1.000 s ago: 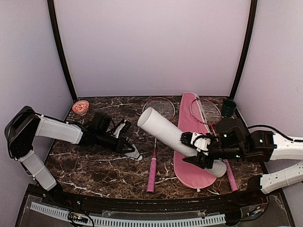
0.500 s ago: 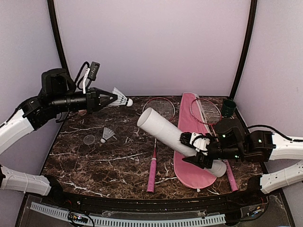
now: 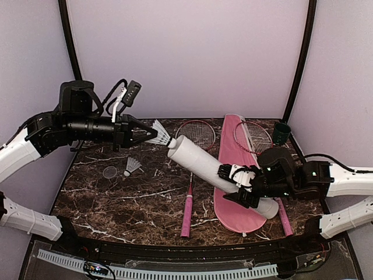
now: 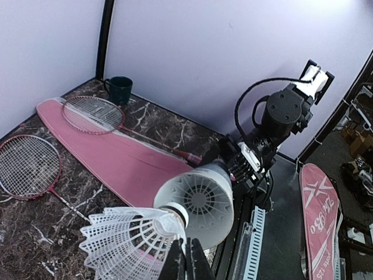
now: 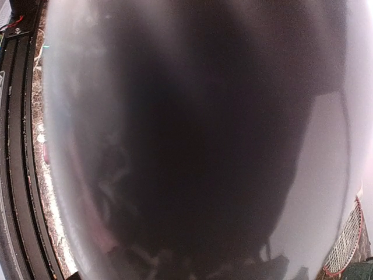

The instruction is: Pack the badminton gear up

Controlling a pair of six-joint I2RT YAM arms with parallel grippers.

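Transfer of 1 shuttlecock [image 3: 159, 133] from table [image 3: 116, 198] to tube [image 3: 198, 160] mouth near frame centre, pinched in closed left gripper [image 3: 145, 136]; tube clamped by right gripper [image 3: 238, 181]. Ready for insertion.

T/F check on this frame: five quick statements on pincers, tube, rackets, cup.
1. Left pincer is shut on a shuttlecock at the tube's mouth. True.
2. Right pincer holds the tube upright. False: tilted, mouth raised.
3. Both rackets are inside the bag. False: one racket lies on the table, the other racket's head rests on the bag.
4. A second shuttlecock lies on the table. True.
5. The cup stands front left. False: back right.
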